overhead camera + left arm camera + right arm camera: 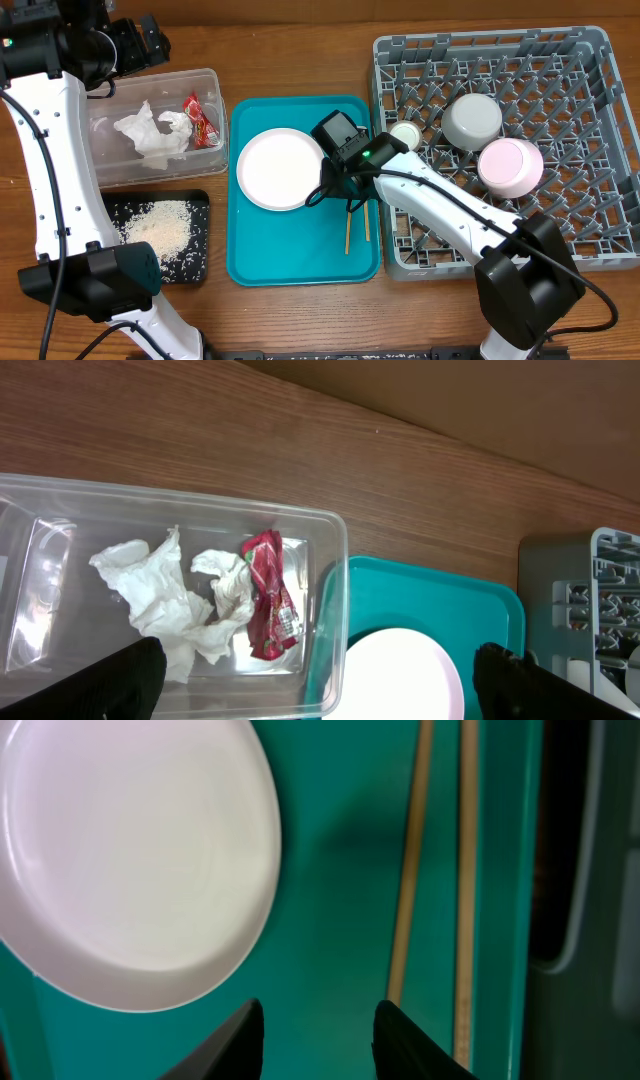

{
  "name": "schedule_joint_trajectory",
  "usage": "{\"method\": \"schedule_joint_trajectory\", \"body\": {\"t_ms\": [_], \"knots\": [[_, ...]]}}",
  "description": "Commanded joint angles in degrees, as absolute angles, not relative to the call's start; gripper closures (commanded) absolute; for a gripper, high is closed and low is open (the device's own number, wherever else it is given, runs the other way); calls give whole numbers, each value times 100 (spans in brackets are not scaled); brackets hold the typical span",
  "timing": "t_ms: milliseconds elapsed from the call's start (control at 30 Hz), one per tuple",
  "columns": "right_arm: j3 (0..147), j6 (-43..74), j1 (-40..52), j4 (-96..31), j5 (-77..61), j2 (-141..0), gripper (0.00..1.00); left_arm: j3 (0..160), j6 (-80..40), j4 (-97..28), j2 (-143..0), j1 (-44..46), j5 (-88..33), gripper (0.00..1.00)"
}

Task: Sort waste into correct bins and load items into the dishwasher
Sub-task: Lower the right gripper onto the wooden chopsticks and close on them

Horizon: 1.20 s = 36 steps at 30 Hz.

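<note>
Evidently right gripper [315,1045] hovered part-open, empty, over teal tray [340,870] beside chopsticks [414,850]; left gripper [320,690] gaped wide above clear tub [200,499].

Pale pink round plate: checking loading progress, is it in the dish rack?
Out: the pale pink round plate lies flat on the teal plastic tray, beside the grey pegged rack.

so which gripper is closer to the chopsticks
Right. The right gripper is over the teal tray, just beside the chopsticks. The left gripper is far off, above the clear tub.
</note>
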<state>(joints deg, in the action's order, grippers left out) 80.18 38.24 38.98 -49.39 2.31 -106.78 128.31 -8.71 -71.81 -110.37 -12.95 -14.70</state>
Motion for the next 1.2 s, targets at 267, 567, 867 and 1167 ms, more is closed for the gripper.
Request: {"method": "schedule_joint_trajectory", "body": {"t_ms": [267, 567, 867, 1167], "knots": [[7478, 4333, 3885, -4600, 814, -10652, 71, 12884, -923, -7177, -11004, -1273, -1441, 0], [7199, 4331, 3885, -4268, 814, -10652, 71, 12881, -923, -7177, -11004, -1273, -1441, 0], [7194, 3990, 3931, -4285, 1096, -10652, 74, 12881, -923, -7177, -11004, -1273, -1441, 0], [7194, 3767, 3938, -4311, 1094, -10652, 76, 12881, -923, -7177, -11004, -1273, -1441, 0]]}}
